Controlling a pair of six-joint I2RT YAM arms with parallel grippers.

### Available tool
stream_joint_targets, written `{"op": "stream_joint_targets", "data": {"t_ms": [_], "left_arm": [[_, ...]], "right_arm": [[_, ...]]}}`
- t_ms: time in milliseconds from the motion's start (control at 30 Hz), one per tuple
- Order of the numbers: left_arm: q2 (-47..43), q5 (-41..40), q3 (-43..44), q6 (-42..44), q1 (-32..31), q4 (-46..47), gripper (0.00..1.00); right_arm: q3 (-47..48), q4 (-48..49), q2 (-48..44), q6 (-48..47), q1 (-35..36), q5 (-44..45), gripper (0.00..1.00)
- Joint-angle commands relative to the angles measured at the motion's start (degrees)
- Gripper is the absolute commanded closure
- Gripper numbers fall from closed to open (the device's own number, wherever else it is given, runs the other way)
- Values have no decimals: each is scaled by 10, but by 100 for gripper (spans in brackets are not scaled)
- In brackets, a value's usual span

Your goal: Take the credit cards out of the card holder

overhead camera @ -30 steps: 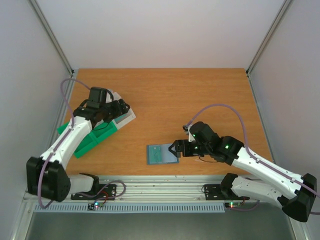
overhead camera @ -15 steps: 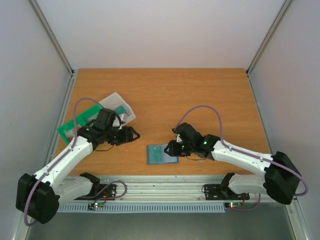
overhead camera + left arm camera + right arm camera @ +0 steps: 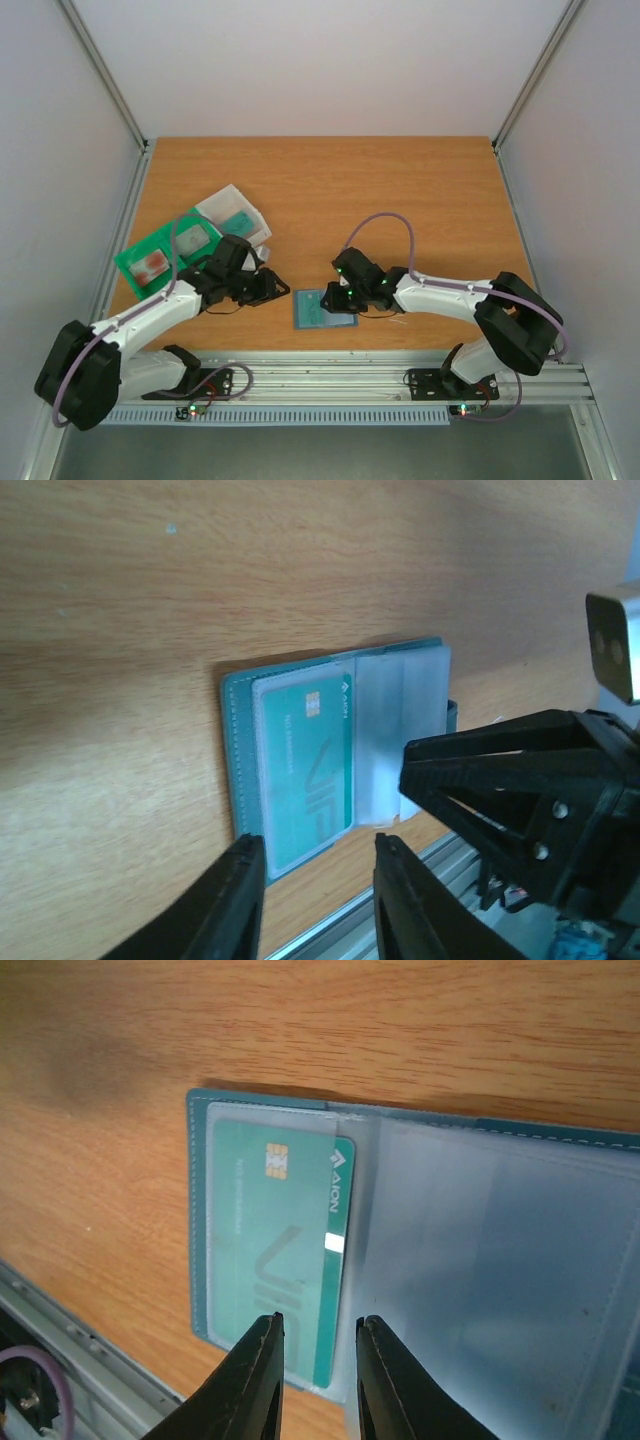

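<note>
The card holder (image 3: 310, 312) lies open and flat near the table's front edge, slate-teal with clear sleeves (image 3: 480, 1250). One teal credit card (image 3: 275, 1250) with a gold chip sits in the left sleeve (image 3: 300, 770). My right gripper (image 3: 338, 298) hovers over the holder's middle. Its jaws (image 3: 320, 1345) stand a narrow gap apart, straddling the card's right edge, with nothing pinched. My left gripper (image 3: 282, 291) is just left of the holder. Its fingers (image 3: 315, 890) are partly closed and empty, by the holder's near corner.
A green tray (image 3: 135, 262) and a clear box (image 3: 238, 218) holding teal pieces lie at the left, behind the left arm. The aluminium rail (image 3: 330, 368) runs close along the holder's front. In the left wrist view the right gripper's black body (image 3: 530, 790) looms beside the holder.
The left arm swung from the tray to the holder's left side. The right gripper slid left onto the holder. Both pairs of jaws narrowed.
</note>
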Motion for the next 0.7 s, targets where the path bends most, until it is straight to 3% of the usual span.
{"op": "stream_joint_targets", "data": {"t_ms": [0, 333, 667], "left_arm": [[41, 17, 1, -23, -16, 95, 71], [111, 31, -16, -46, -25, 194, 89], [165, 49, -57, -69, -25, 283, 95]], "right_arm": [[15, 22, 21, -7, -1, 19, 77], [9, 46, 48, -9, -14, -1, 78], [1, 72, 66, -3, -18, -16, 79]]}}
